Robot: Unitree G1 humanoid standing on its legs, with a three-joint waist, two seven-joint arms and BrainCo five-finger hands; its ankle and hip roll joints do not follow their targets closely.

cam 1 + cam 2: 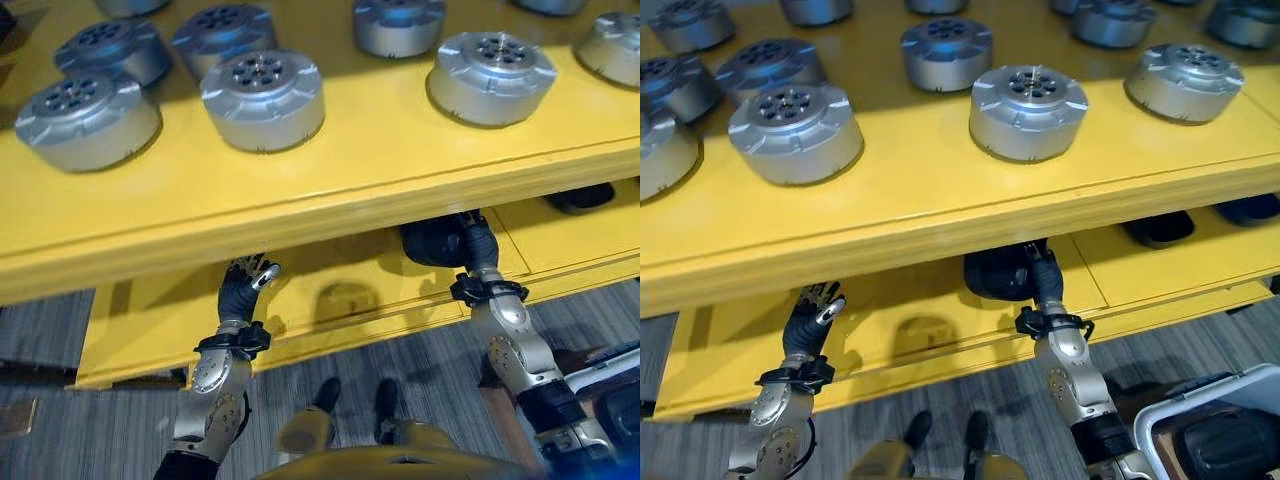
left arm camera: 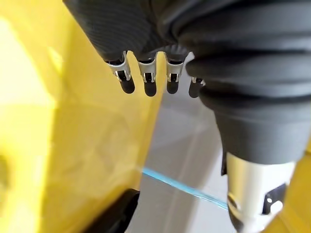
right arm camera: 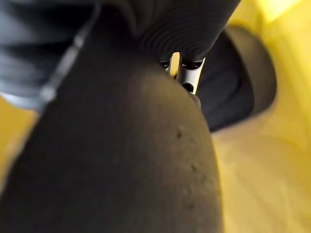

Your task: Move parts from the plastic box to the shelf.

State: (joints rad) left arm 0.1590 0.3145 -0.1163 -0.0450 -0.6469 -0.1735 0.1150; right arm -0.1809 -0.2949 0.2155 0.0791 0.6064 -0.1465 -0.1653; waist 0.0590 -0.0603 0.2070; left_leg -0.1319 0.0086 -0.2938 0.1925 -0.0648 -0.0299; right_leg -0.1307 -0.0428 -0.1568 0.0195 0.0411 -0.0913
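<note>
Yellow shelf (image 1: 330, 190): two levels are in view; the upper board carries many round silver parts (image 1: 262, 98), the lower board (image 1: 340, 300) sits beneath its front edge.
Dark part (image 1: 998, 272): a round black piece held in the right hand above the lower board, tucked under the upper board's lip; this is the task's thing at this moment.
Right hand (image 1: 1042, 268): reaches in under the upper board with the dark part. Its fingertips are lost against the part, but the hand can be seen to grip it.
Left hand (image 1: 247, 283): held up near the front of the lower board, fingers straight and relaxed, holding nothing, well apart from the dark part.
Plastic box (image 1: 1210, 430): white-rimmed, on the floor at the robot's right, with dark contents inside.
Step in hand: likely setting the dark part down on the lower board.
Risk, clearance: the gap between the boards looks tight; a lift of the wrist on the way out could knock the upper board's underside.
Risk, drag: if the fingers are not fully free, pulling back could slide the dark part toward the front edge and off onto the floor.
Risk, sight: the upper board hides the contact, so a poor seating would go unnoticed.
</note>
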